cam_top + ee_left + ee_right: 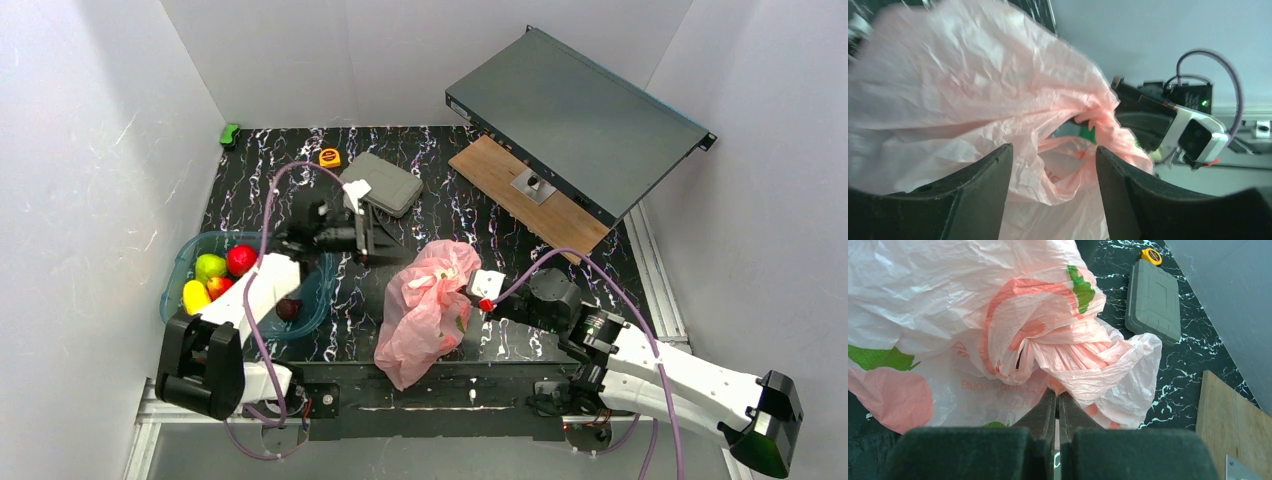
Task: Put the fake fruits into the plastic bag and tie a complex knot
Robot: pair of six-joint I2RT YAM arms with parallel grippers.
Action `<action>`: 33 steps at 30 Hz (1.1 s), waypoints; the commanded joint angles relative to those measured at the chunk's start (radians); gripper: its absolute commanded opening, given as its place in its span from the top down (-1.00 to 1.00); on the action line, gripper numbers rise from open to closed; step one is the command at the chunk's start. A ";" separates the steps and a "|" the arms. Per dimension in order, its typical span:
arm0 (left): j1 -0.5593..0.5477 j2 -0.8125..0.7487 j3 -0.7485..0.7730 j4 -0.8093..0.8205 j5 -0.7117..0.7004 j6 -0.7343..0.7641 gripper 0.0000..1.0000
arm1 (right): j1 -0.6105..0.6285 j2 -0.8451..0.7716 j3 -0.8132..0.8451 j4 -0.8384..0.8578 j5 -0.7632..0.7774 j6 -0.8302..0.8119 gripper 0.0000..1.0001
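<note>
Right fingers (1044,412) pinch plastic bag (948,300); left fingers (990,177) seemingly straddle it.

White panel walls (90,150) enclose a black, white-veined tabletop (445,212) under even light. At 1 o'clock, a flat grey metal chassis (575,115) overlaps a wooden board (495,165) lying on the tabletop.

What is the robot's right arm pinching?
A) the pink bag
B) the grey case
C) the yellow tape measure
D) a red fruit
A: in the right wrist view, the right arm's fingers are pressed shut on a bunched fold of the pink bag.
</note>
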State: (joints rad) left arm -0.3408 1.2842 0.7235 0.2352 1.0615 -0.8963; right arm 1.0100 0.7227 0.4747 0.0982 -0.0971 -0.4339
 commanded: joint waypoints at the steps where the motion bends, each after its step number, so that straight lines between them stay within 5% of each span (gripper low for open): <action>1: 0.115 -0.103 0.232 -0.558 0.047 0.575 -0.24 | 0.001 0.000 0.018 0.016 0.004 -0.008 0.97; 6: 0.116 -0.191 0.377 -1.023 -0.022 1.227 -0.28 | 0.001 0.014 0.039 -0.009 -0.007 0.002 0.97; 11: 0.037 -0.218 0.442 -1.101 -0.141 1.412 -0.30 | 0.001 0.028 0.062 -0.031 -0.027 0.025 0.97; 19: -0.193 -0.140 0.552 -1.137 -0.320 1.446 -0.25 | 0.001 0.038 0.081 -0.055 -0.029 0.032 0.97; 33: -0.375 -0.046 0.546 -1.002 -0.418 1.303 -0.37 | 0.001 0.039 0.084 -0.058 -0.043 0.023 0.97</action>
State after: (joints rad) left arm -0.6876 1.2186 1.2499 -0.8146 0.6838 0.4740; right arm 1.0100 0.7677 0.5114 0.0231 -0.1211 -0.4149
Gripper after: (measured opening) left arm 0.696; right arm 0.032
